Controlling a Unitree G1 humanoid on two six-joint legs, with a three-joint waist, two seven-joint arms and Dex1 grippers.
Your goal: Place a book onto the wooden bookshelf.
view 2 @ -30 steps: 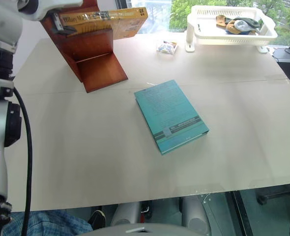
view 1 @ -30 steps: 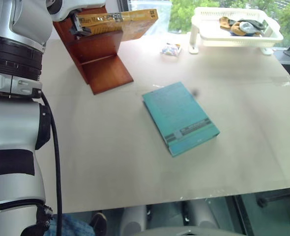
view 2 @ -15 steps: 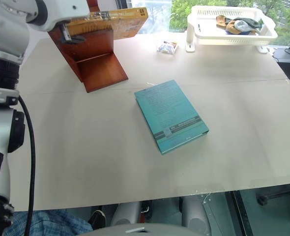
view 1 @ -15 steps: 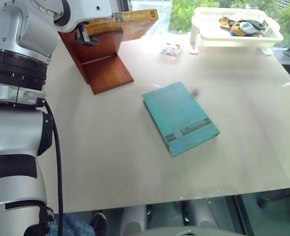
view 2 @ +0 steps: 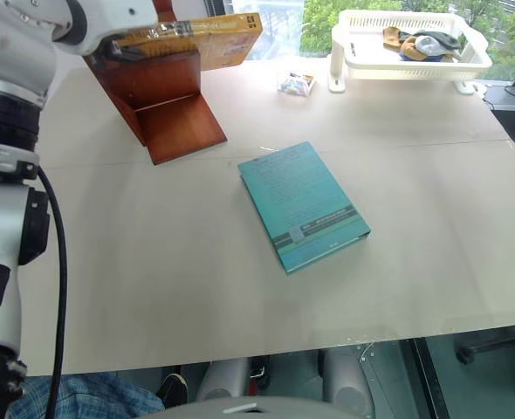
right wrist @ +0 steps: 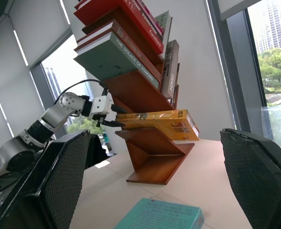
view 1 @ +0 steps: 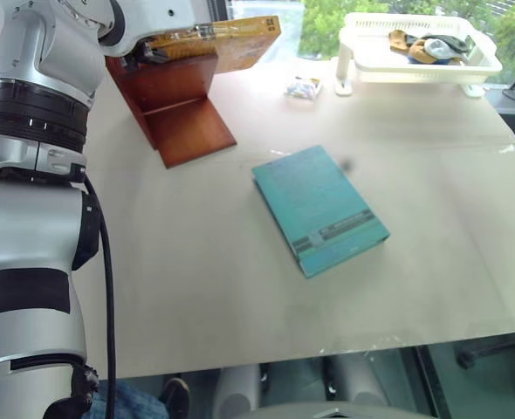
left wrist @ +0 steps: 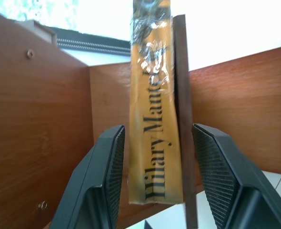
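Left eye view: left end effector loosened astride the book; teal book mid-table.

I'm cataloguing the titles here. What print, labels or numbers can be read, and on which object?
"Hilary Mante": spine of the thick orange-yellow plastic-wrapped book, last letters hidden under wrap glare.
"THE SCALES OF...": apparently, on the grey-green book's spine; rest too small.
Thin teal book: cover print too small to read.
Small wrapped packet: blurred.
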